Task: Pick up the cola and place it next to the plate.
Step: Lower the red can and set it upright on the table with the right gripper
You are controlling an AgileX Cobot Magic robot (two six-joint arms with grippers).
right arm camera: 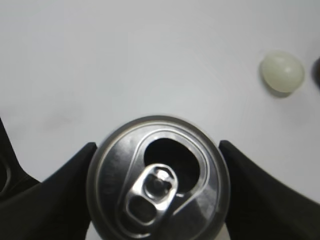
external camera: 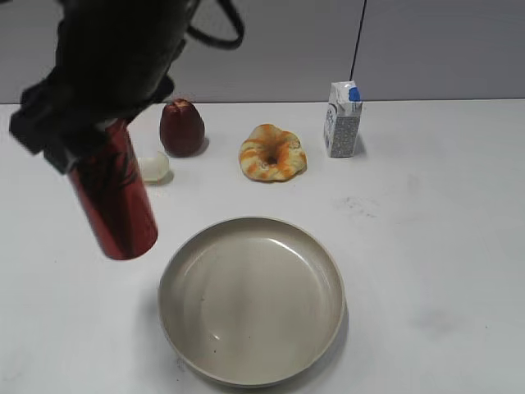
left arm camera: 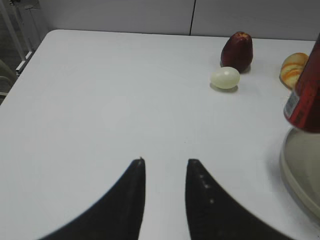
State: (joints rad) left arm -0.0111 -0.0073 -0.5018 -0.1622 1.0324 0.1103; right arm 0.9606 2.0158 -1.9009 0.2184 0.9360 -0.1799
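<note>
The cola (external camera: 115, 197), a slim red can, hangs tilted in the air left of the plate (external camera: 246, 316), its base well above the table. My right gripper (external camera: 82, 139) has reached across to the left and is shut on the can's upper end. In the right wrist view the fingers (right arm camera: 157, 145) clamp both sides of the can's silver top (right arm camera: 190, 200). The left wrist view shows the cola (left arm camera: 306, 92) and the plate rim (left arm camera: 295, 170) at its right edge. My left gripper (left arm camera: 165, 162) is open and empty over bare table.
At the back stand a dark red fruit (external camera: 181, 127), a pale egg (external camera: 153, 167), a ring-shaped orange pastry (external camera: 271, 153) and a small milk carton (external camera: 343, 120). The table's left edge (left arm camera: 20, 75) shows in the left wrist view.
</note>
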